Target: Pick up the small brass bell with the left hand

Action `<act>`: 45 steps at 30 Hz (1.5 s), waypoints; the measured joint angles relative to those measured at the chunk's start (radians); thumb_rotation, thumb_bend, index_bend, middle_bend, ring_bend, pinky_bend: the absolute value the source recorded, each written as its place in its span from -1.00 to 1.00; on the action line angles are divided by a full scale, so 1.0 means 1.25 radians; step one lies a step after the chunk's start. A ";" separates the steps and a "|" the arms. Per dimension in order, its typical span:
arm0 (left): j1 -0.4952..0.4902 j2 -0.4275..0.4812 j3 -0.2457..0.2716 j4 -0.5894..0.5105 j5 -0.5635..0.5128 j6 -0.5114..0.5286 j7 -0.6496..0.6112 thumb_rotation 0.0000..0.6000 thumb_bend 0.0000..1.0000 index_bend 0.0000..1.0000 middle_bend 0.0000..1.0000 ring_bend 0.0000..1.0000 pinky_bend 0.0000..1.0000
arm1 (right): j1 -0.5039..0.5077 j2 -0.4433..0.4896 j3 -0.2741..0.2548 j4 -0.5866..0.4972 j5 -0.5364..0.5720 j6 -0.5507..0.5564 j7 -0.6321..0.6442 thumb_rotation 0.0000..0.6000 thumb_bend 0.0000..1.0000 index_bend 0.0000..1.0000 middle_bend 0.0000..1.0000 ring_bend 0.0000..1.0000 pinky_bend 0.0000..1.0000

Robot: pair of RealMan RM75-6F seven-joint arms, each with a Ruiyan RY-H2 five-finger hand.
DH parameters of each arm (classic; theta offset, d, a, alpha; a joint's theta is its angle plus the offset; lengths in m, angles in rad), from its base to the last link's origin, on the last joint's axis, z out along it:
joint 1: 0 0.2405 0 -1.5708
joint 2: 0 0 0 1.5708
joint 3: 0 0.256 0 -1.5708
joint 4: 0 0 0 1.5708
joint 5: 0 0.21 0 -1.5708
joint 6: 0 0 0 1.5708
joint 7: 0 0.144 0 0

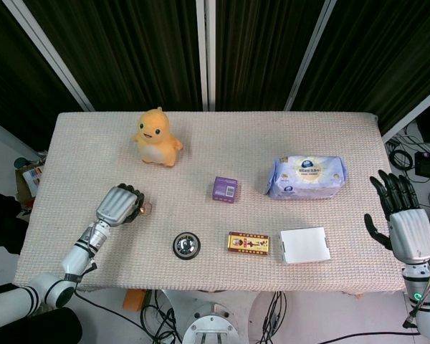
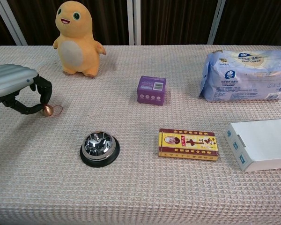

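Table (image 1: 287,136): rectangular, covered edge to edge in a pale beige waffle-weave cloth (image 2: 145,197) that hangs slightly over the near edge. Backdrop: dark, near-black pleated curtains (image 1: 258,50) filling the whole far side, crossed by white frame bars (image 1: 206,54), one pair vertical at centre and others slanting outward to either side. Floor (image 1: 3,154): light grey, visible at both ends of the table. Left end: a small heap of coloured items (image 1: 30,175) on the floor, too small to identify. Right end: black cables and equipment (image 1: 416,158). Beneath the near edge: a round white base (image 1: 211,331) amid loose cables (image 1: 276,315). Lighting: even, bright, overhead; shadows soft.
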 measured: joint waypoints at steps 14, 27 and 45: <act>0.028 0.079 -0.083 -0.138 -0.013 0.127 -0.134 1.00 -0.07 0.29 0.16 -0.15 -0.14 | -0.005 0.009 0.005 -0.007 0.003 0.007 0.003 1.00 -0.34 -1.00 -1.00 -1.00 -1.00; 0.024 0.172 -0.107 -0.202 -0.019 0.118 0.035 1.00 0.00 0.36 0.24 -0.09 -0.05 | -0.005 0.002 0.005 -0.009 -0.001 0.008 -0.002 1.00 -0.34 -1.00 -1.00 -1.00 -1.00; -0.004 0.237 -0.075 -0.288 -0.084 -0.034 -0.002 1.00 0.00 0.39 0.27 -0.07 -0.02 | -0.007 -0.004 0.006 0.011 0.012 -0.002 0.014 1.00 -0.33 -1.00 -1.00 -1.00 -1.00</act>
